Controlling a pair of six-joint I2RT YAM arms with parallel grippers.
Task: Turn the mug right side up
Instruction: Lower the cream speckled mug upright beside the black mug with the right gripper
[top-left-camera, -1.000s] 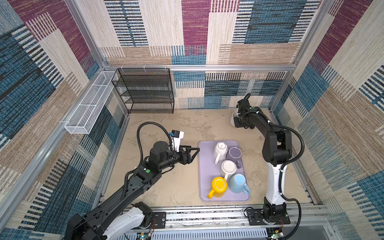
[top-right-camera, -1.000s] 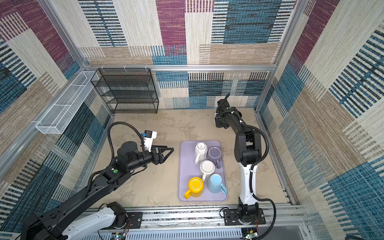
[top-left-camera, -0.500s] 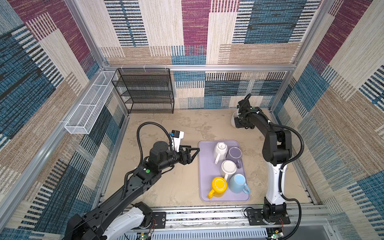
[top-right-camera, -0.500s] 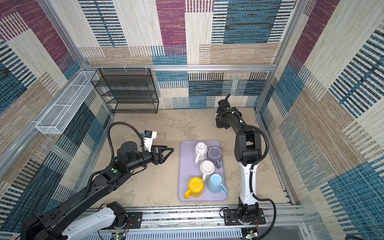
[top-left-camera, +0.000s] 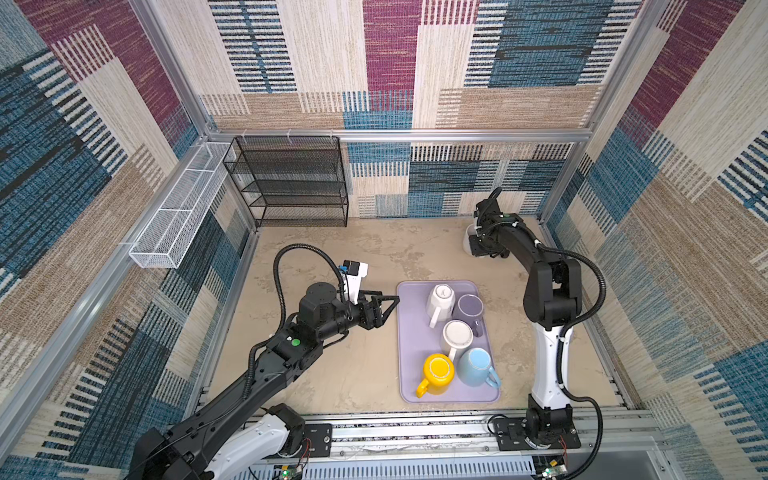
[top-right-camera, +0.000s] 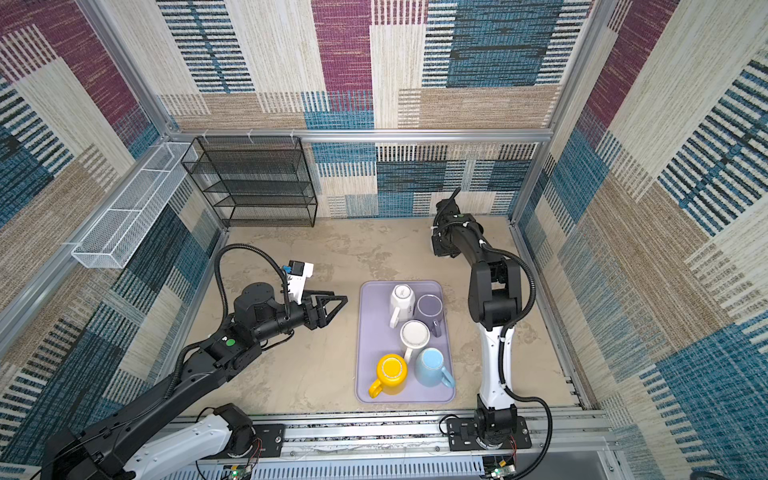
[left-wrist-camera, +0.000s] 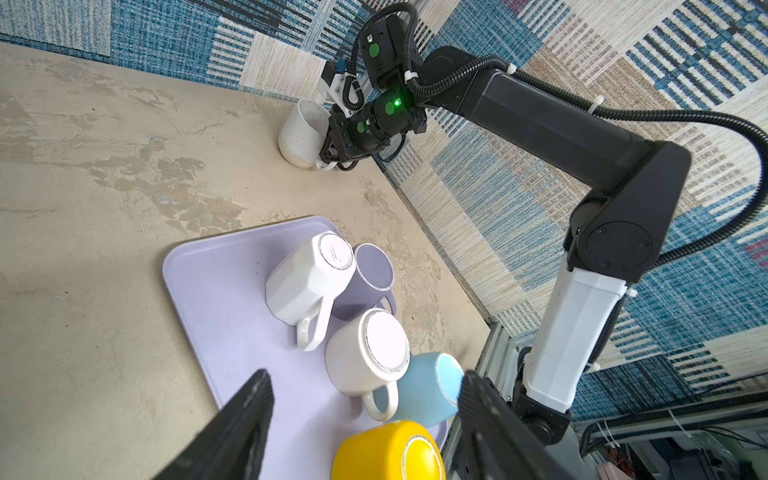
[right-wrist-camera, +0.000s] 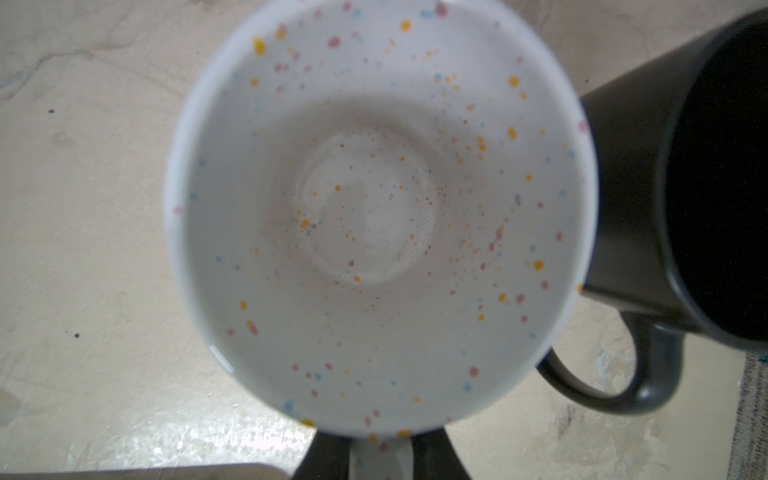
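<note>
A white mug with coloured speckles (right-wrist-camera: 374, 208) stands mouth-up at the back right of the table (top-left-camera: 332, 374), also seen in a top view (top-left-camera: 468, 241) and in the left wrist view (left-wrist-camera: 300, 135). My right gripper (right-wrist-camera: 380, 453) is shut on its handle, and shows in the left wrist view (left-wrist-camera: 328, 160) and a top view (top-left-camera: 478, 245). I cannot tell whether the mug's base touches the table. My left gripper (top-left-camera: 388, 305) (top-right-camera: 336, 305) (left-wrist-camera: 365, 376) hangs open and empty just left of the purple tray (top-left-camera: 409, 374).
A black mug (right-wrist-camera: 706, 187) stands mouth-up right beside the speckled one. The tray holds an upside-down white faceted mug (top-left-camera: 441, 299), a purple mug (top-left-camera: 470, 306), and white (top-left-camera: 457, 334), yellow (top-left-camera: 437, 370) and blue (top-left-camera: 476, 365) mugs. Black wire shelf (top-left-camera: 291, 183) at the back left.
</note>
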